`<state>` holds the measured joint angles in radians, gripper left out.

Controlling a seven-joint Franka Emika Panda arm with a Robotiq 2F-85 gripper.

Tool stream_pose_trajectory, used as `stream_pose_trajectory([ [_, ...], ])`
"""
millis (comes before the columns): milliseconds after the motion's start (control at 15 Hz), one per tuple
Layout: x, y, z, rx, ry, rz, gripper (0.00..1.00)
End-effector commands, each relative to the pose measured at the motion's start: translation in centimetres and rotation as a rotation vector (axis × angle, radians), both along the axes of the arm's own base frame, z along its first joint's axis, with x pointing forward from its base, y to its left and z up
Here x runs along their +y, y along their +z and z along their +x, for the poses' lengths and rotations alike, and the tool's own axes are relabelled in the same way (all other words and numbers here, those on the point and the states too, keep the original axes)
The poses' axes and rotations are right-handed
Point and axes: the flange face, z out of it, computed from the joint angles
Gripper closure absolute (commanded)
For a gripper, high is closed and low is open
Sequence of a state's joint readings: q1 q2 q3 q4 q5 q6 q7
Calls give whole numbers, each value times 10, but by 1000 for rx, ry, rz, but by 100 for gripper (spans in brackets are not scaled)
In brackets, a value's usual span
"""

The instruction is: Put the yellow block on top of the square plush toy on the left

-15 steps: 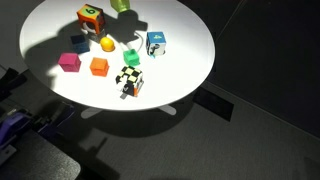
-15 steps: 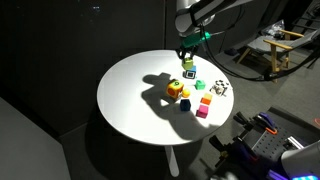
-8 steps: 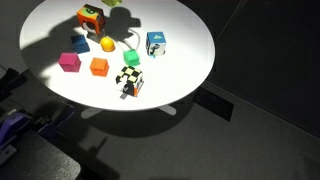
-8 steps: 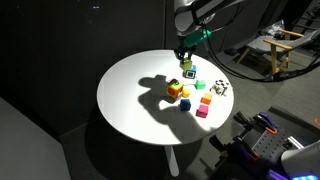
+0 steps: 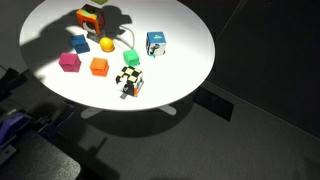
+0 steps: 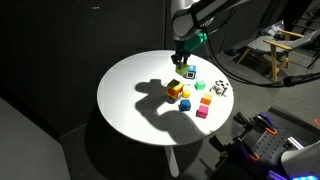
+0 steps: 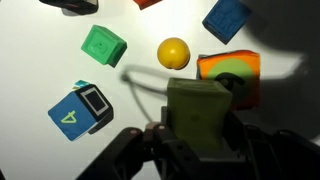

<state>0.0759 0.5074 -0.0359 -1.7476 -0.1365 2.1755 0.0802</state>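
Inspection from above.

- **Hand:** The hand [image 7: 204, 138] is clenched on the yellow block [image 7: 200, 105], with a jaw against each of two opposite flat sides.
- **Position:** The block hangs clear of the desk [image 6: 130, 100]. In the wrist view it overlaps the near edge of the square plush toy [image 7: 230, 70] and is not yet centred over it.
- **Neighbours:** The round yellow piece [image 7: 174, 52] lies just beside the toy. The green block [image 7: 103, 45] and the blue-and-white cube [image 7: 80, 108] stand well apart.
- **Handling, block:** It looks small, rigid and light. The flat-sided grip appears sound, and little squeeze should be needed.
- **Handling, toy:** The toy is soft, so its top will likely give and may not sit level.
- **Risk:** Released high or off-centre, the block could tip and tumble off. It should be set low and in the middle.
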Motion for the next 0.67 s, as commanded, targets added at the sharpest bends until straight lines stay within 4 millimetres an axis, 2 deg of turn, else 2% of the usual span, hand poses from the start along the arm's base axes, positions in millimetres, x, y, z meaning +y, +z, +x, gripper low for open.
stream_pose_trajectory([
  [0,10,5,-13,-6,80,-8,73],
  [600,29,-13,-27,15,162,-12,73],
])
